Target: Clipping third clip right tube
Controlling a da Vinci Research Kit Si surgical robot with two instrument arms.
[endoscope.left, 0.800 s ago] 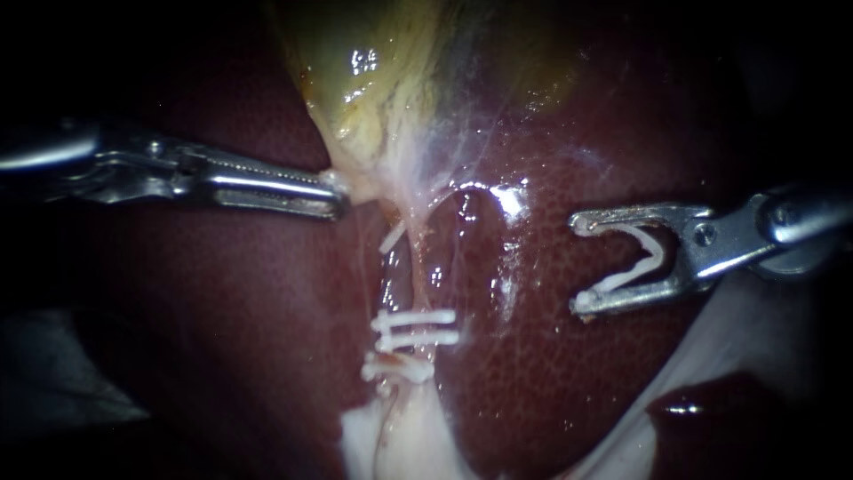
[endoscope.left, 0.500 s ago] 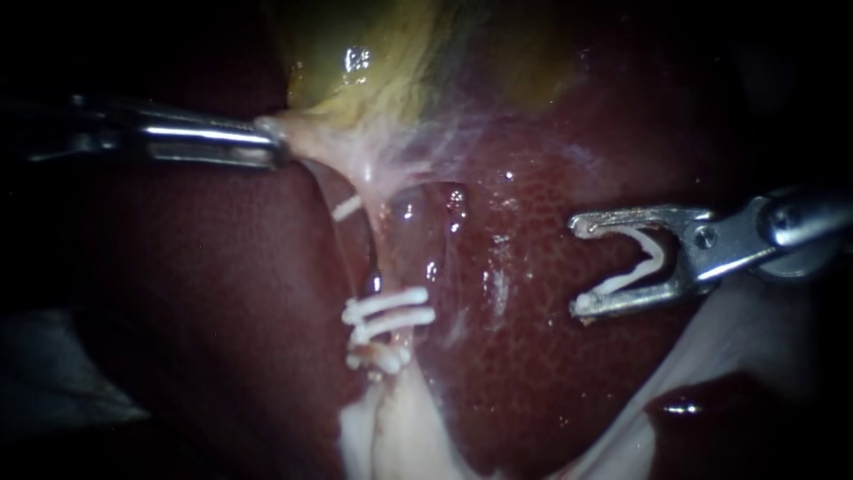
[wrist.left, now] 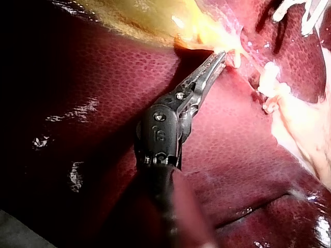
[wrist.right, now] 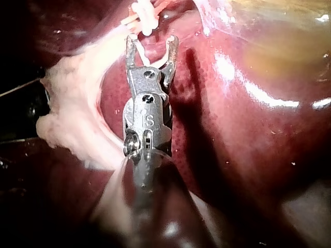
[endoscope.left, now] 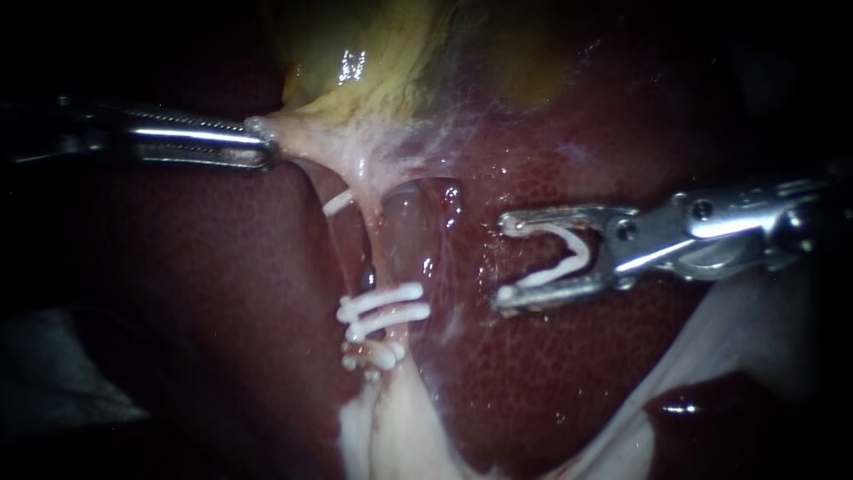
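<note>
White clip (endoscope.left: 555, 262) sits in the right instrument's (endoscope.left: 505, 260) end effector, which holds it spread wide, over the liver (endoscope.left: 551, 373), near the tube (endoscope.left: 375, 253) but apart from it. Two other clips (endoscope.left: 384, 309) cross the tube lower down. The left instrument's (endoscope.left: 262, 144) end effector pinches the gallbladder's (endoscope.left: 373, 62) bottom edge.

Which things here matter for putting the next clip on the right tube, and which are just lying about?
In the job: right instrument carrying a new clip; right tube; clips already placed; left instrument gripping the gallbladder.
Just there: liver; pale tissue flap.
</note>
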